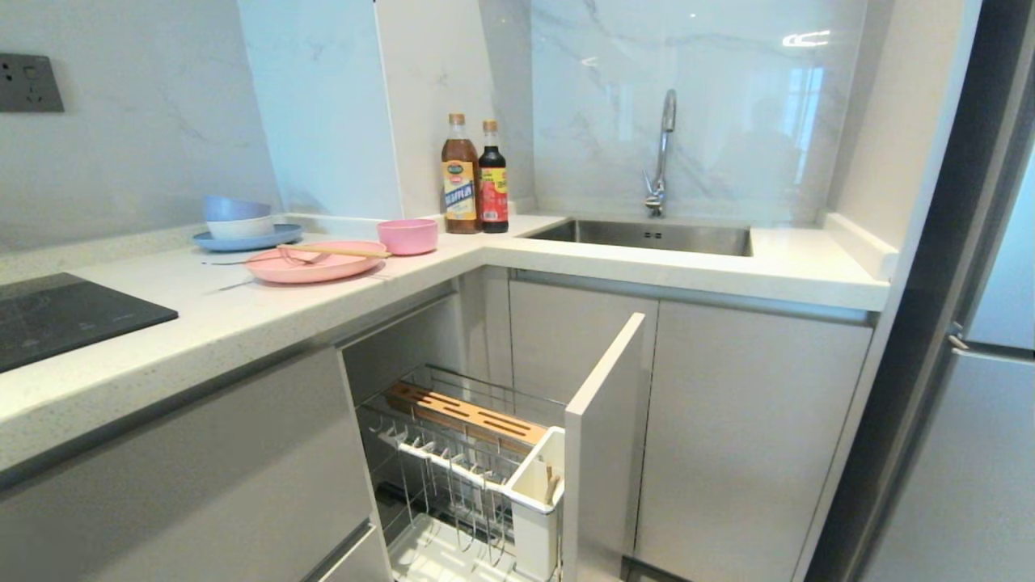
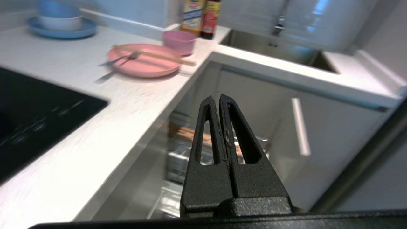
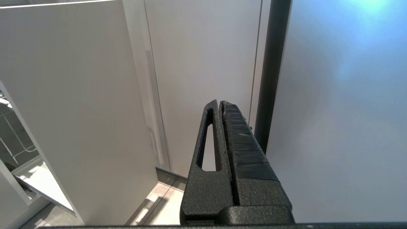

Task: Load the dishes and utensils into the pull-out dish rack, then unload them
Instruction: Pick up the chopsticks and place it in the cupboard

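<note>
— Pink, both of them: the plate [image 1: 314, 263] and the small bowl [image 1: 407, 235] sat on the countertop [image 1: 202, 323] near its inner corner, bowl touching or just beside the plate's far edge. Nothing was loaded yet, I'd judge.

— And the utensils?

— The chopsticks [image 1: 335, 251] lay across the plate, their long axis running roughly crosswise to the counter's front edge, tips overhanging toward the bowl. The fork [image 1: 295, 258] rested on the plate too, its handle trailing off the rim toward the cooktop [image 1: 65, 315].

— Where was the working hand?

— The left gripper [image 2: 219, 100] hung in front of the counter, short of the pull-out dish rack [image 1: 477, 453], which stood drawn out with its wooden strip [image 1: 465, 416] bare. Its jaws were pressed together, holding nothing. From the wrist view, the plate lay ahead and off to the side, up on the counter, well apart from the fingertips.

— The other arm?

— The right gripper [image 3: 220, 103] was parked low by the cabinet doors, also closed and empty. So the left was plainly nearer; it would need to open and approach the chopsticks crosswise.
</note>
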